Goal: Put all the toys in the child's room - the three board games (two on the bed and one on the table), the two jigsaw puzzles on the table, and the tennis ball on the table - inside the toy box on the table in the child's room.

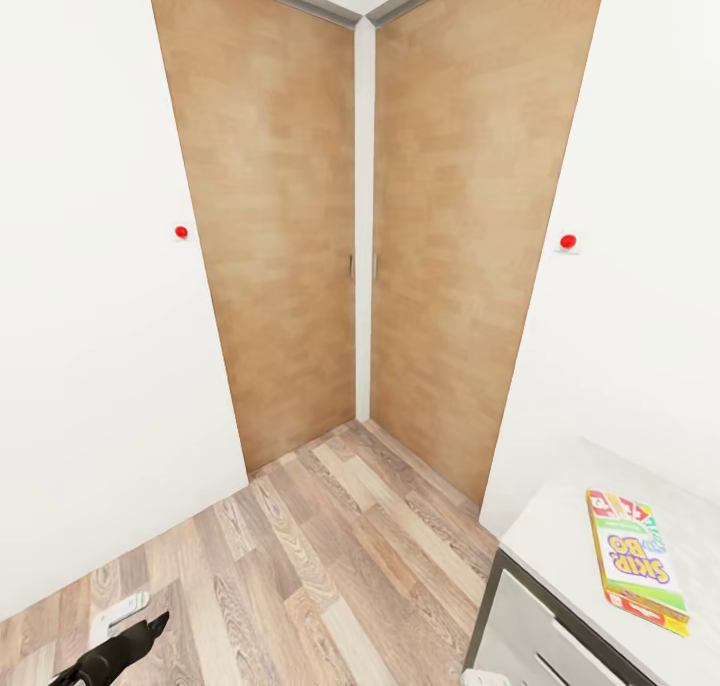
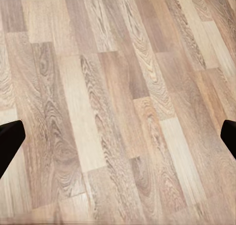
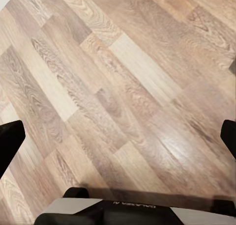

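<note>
A Skip-Bo board game box [image 1: 638, 561], green, yellow and red, lies flat on the pale table top [image 1: 555, 536] at the lower right of the head view. My left gripper [image 1: 150, 628] hangs low at the bottom left over the wooden floor. In the left wrist view its black fingertips [image 2: 10, 142] stand far apart at the frame's edges, open, with bare planks between them [image 2: 118, 139]. My right gripper [image 3: 118, 139] is open over the floor too, its fingertips [image 3: 10, 142] wide apart and empty. The toy box, puzzles and tennis ball are out of view.
Two tall wooden doors [image 1: 290, 226] meet in the corner straight ahead, between white walls carrying red knobs [image 1: 181, 232] [image 1: 568, 241]. The table has grey drawer fronts [image 1: 520, 626]. Part of my base [image 3: 113, 212] shows under the right gripper. Wooden floor [image 1: 340, 556] stretches ahead.
</note>
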